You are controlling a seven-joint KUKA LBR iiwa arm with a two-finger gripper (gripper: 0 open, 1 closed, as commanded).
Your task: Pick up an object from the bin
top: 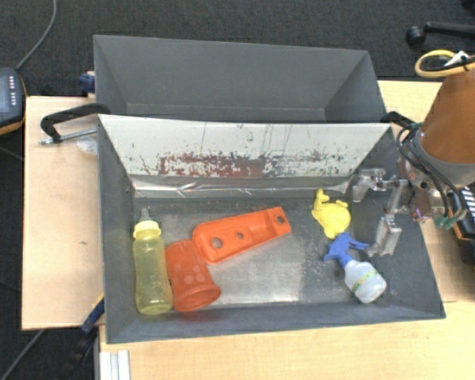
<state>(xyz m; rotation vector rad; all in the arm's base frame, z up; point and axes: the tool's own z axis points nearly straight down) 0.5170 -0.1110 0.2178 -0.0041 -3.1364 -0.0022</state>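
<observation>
Candidate for the pick, judged by nearness alone, is the small spray bottle with a blue trigger head and a pale, translucent plastic body (360, 275). It lies on its side in the front right corner of the grey metal bin (237, 77), head pointing towards the back. It looks light, probably empty or nearly so, with a smooth round body that could roll or slip out sideways under a pinch. The narrower neck just below the blue head, or the head itself, looks like the surer place to take hold, squeezed across its width. The tool (388, 240) hangs just beside the blue head, on its right, close against the bin's right wall. I cannot tell whether it is spread or pressed together, and nothing shows in its grasp. Just behind the bottle sits a small yellow duck-shaped toy (331, 214), near enough to be nudged. Well apart, towards the middle, lies a flat orange plastic bar with holes (241, 233), its lower end touching an orange plastic cup (191, 277) on its side. Beside that, at the far left, lies a yellow baby bottle (150, 269).
</observation>
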